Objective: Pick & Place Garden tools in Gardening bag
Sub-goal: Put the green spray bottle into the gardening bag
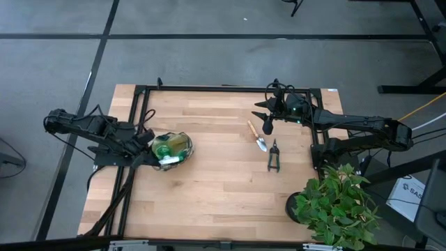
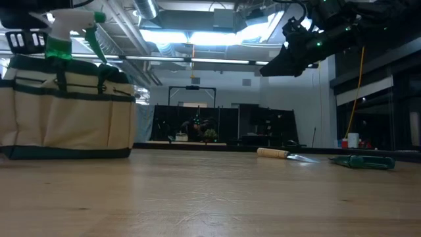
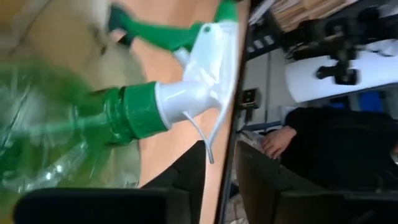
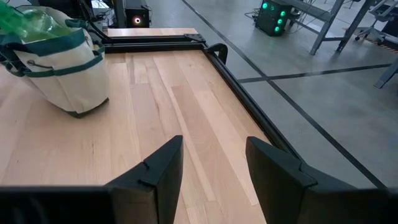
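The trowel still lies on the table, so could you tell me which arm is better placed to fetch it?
Probably the right: its open gripper hovers beside the trowel, while the left gripper is at the gardening bag.

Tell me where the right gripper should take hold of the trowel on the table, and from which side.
Grip the trowel by its wooden handle, coming straight down from above. It lies flat, clear of the pruning shears, and the handle is the rounder, thicker part. The right gripper hangs open almost over it.
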Tool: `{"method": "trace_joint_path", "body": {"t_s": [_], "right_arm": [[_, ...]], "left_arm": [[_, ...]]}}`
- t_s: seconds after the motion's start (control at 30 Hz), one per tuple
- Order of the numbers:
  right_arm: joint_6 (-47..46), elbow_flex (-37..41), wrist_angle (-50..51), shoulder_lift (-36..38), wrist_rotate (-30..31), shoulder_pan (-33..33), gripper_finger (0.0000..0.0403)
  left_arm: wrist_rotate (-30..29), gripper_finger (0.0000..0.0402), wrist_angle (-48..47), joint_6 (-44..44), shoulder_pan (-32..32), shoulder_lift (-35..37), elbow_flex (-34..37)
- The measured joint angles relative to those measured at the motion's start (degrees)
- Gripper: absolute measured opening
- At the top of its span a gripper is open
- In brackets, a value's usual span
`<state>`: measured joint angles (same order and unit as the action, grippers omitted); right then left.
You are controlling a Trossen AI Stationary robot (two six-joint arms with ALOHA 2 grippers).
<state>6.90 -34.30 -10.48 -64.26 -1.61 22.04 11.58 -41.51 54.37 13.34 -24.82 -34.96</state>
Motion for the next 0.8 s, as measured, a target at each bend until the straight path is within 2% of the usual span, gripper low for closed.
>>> {"method": "trace_joint_path", "body": {"t_s": [0.37, 0.47, 0.7, 0.8], "right_arm": [[0.00, 0.00, 0.00, -0.01, 0.00, 0.01, 0.0179], [0.00, 0.00, 0.00, -0.01, 0.02, 0.02, 0.0179], [0.00, 0.00, 0.00, -0.01, 0.00, 0.00, 0.0179], [0.00, 0.00, 0.00, 0.01, 0.00, 0.02, 0.0179]], "left_arm": [[-0.33, 0.0130, 11.25, -7.08, 0.01, 6.11, -0.02], [-1.52, 0.0132, 9.54, -7.12, 0.00, 6.80, -0.02], [-10.04, 0.0128, -1.89, -4.38, 0.02, 6.99, -0.02], [-10.56, 0.0130, -2.13, -4.37, 0.02, 6.98, -0.02]]}}
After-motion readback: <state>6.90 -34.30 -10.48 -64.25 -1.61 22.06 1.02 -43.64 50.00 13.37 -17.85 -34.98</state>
